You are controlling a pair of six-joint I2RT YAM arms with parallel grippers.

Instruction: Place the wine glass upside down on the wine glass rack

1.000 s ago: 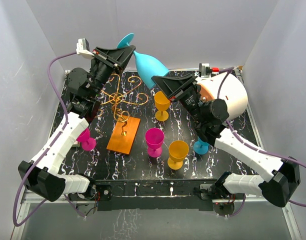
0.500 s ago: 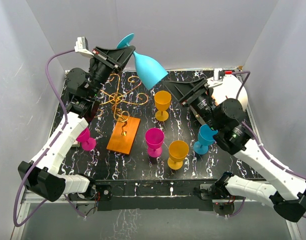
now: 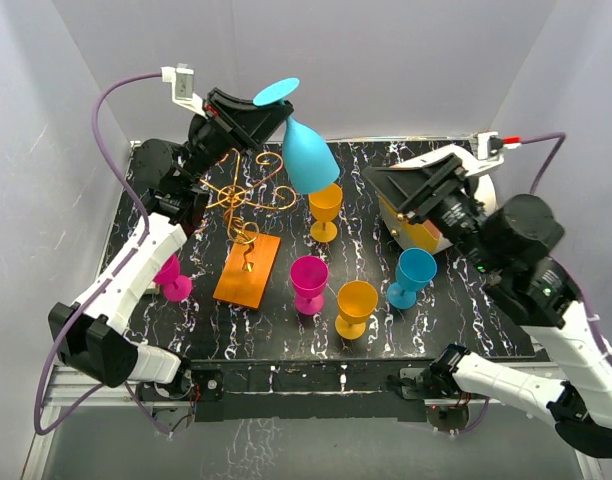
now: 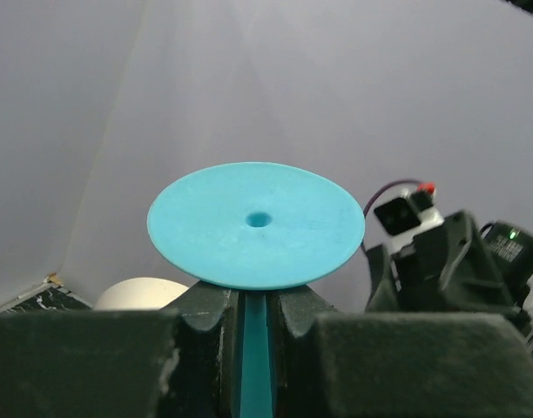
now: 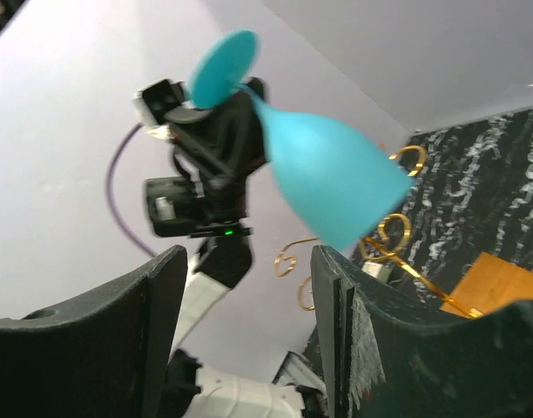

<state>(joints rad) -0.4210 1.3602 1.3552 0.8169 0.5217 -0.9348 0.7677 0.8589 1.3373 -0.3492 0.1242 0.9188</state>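
Broadly, the desk (image 3: 286, 335) shows marbled black, and both arms cover parts of it. Toward ten o'clock stands the wine glass rack (image 3: 248, 268); we lose some of its scroll arms behind the left arm. Above it, near twelve o'clock, hangs the wine glass (image 3: 308, 160), foot up and bowl tilted down. We cannot tell whether its rim touches the wire. The left claw (image 3: 268, 112) clamps the stem, mostly hidden between its fingers. At two o'clock the right claw (image 5: 247, 261) gapes, holding nothing.
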